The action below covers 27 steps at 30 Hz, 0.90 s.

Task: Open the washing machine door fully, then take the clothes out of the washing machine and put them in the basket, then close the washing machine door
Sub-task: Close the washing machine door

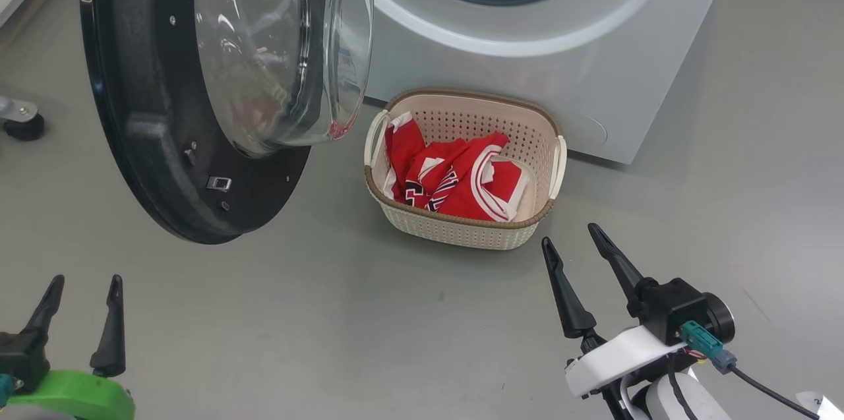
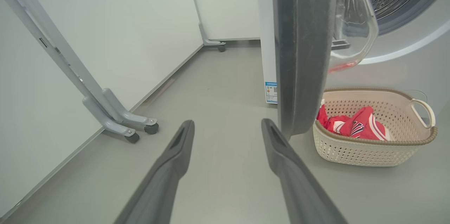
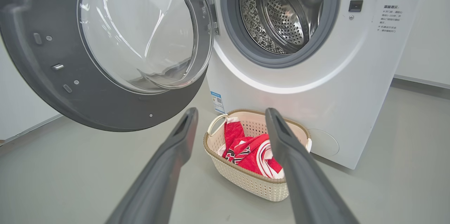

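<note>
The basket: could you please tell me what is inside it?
Crumpled red clothes lie inside the basket; whatever is beneath them, and most of its floor, is covered.

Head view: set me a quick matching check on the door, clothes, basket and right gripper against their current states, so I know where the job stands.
Things:
1. washing machine door
2. clothes
3. basket
4. right gripper

States:
a. fingers apart, holding nothing
b. swung open on its hinge
c. lying in the basket
d. standing in front of the washing machine

Pairs: 1-b, 2-c, 3-d, 4-a
</note>
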Available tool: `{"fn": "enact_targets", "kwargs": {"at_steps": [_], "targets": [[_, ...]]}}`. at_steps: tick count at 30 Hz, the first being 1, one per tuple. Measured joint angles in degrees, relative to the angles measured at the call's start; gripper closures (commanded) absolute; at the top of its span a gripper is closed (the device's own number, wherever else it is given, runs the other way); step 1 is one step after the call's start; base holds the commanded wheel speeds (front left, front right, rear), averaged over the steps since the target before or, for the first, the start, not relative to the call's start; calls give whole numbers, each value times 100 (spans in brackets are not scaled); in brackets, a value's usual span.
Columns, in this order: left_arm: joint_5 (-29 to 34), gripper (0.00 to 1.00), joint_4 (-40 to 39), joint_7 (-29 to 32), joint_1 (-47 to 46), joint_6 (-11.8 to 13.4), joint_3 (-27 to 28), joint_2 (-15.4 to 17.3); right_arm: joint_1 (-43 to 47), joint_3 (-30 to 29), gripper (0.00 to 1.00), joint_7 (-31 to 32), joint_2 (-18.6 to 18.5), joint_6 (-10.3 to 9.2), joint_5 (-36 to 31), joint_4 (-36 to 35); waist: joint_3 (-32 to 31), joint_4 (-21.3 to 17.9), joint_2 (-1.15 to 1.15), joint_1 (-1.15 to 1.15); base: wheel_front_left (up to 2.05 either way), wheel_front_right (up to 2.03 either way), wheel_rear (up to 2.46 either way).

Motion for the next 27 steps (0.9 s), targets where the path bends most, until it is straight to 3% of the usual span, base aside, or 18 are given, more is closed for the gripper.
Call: {"fn": "enact_targets", "kwargs": {"at_steps": [1, 2, 3, 4, 20, 27], "targets": [[-1, 0, 12, -4, -4, 0, -2, -8, 0, 0, 0, 0, 0, 0, 0, 0, 5, 1, 0, 0, 0, 0, 0], [-1, 43, 21, -4, -13, 0, -3, -16, 0, -1, 0, 0, 1, 0, 0, -1, 11, 3, 0, 0, 0, 0, 0], [-1, 76, 22, -4, -25, 0, -4, -20, 0, -2, 0, 0, 1, 0, 0, -2, 16, 4, 0, 0, 0, 0, 0], [-1, 100, 22, -4, -49, -1, -5, -20, 0, -4, 0, 0, 1, 0, 0, -2, 22, 6, 0, 0, 0, 0, 0], [-292, 100, -15, 22, -525, -56, 35, 149, -1, -16, 0, 0, 9, 0, -2, -10, 143, 66, 0, 0, 0, 0, 0], [-1414, 100, 167, 744, -854, -63, 308, 116, -22, 21, 0, 0, 10, 7, -4, -23, 268, 23, 0, 0, 0, 0, 0]]}}
